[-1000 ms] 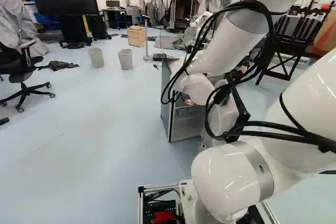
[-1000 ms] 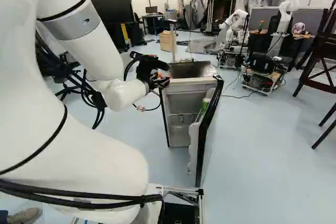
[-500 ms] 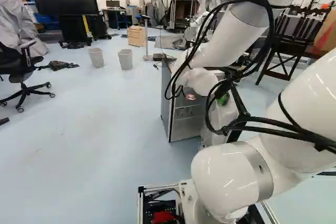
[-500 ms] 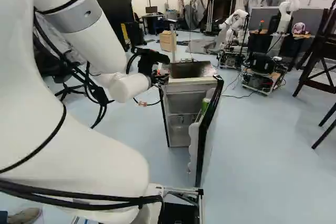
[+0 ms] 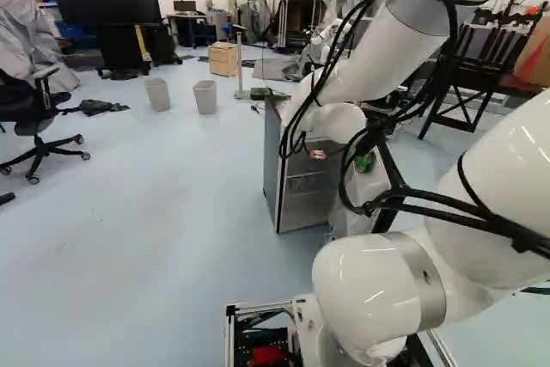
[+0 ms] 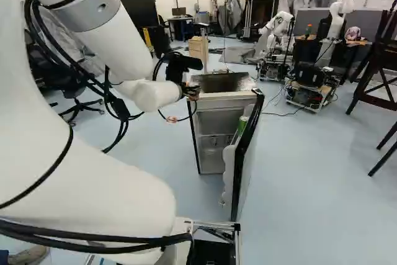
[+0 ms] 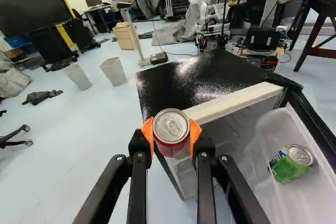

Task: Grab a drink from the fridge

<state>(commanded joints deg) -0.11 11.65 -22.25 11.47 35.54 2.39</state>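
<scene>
My gripper is by the fridge's front top edge in the right base view. In the wrist view the gripper is shut on a red can, orange pads against its two sides and its silver lid showing. In the left base view, the red can is hidden behind the arm. The fridge stands with its door open. Inside the door's bin a green can leans. The held can partly covers the front corner of the glossy black top in the wrist view.
Beyond the fridge stands another robot, with more equipment on a cart. Two grey bins and a wooden cabinet are farther off to the fridge's left. Dark wooden chairs stand at the right.
With the red can held, my gripper has risen a little and turned beside the fridge's top front edge; the upper arm links have shifted slightly. The base and fridge have stayed put.
</scene>
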